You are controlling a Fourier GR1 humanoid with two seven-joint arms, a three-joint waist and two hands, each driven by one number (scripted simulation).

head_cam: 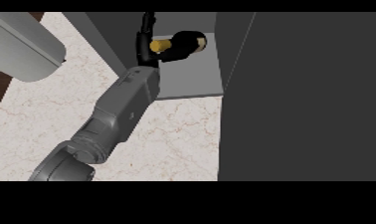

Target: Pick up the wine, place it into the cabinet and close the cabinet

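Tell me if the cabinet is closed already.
No, the cabinet stands open, with the left robot hand holding the wine bottle inside it.

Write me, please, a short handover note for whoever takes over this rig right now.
Left hand: curled round the wine bottle, inside the cabinet.
Right hand: not in view.
Bottle: over the cabinet's floor. I cannot tell whether it rests on it.
Done: bottle picked up and inside the cabinet.
Left: release it, withdraw the arm, close the door, which is open at the view's right.
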